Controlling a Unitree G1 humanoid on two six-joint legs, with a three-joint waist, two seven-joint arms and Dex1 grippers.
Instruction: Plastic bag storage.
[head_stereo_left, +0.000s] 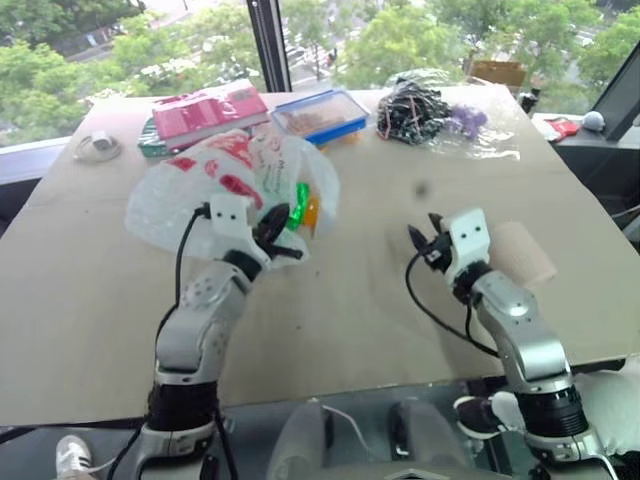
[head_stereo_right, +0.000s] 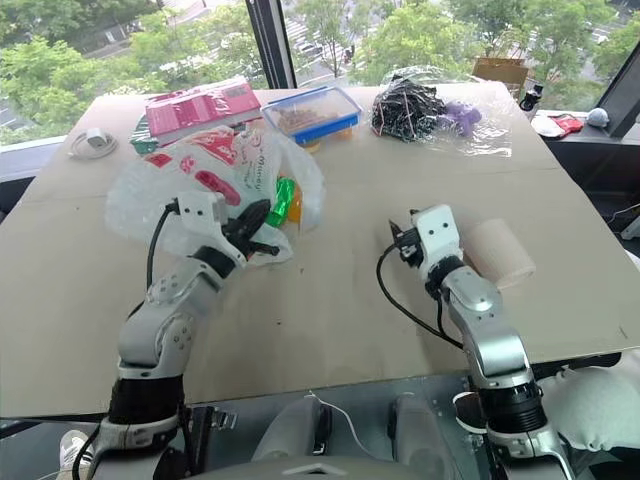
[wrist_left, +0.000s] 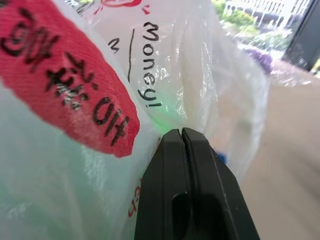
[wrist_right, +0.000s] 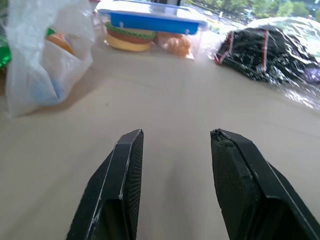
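Hanging from left pincer (head_stereo_left: 283, 232), clamped on film, plastic bag (head_stereo_left: 225, 185) lies left of right pincer (head_stereo_left: 428, 240), parted, empty, well apart

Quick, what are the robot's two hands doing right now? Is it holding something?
Left gripper: shut, pinching the plastic bag.
Right gripper: open, holding nothing, above the table.

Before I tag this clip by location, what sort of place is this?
Probably an upper-floor room used as a test space: a plain brown table stands against big windows over treetops, holding a plastic bag, a food container and wrapped cables.
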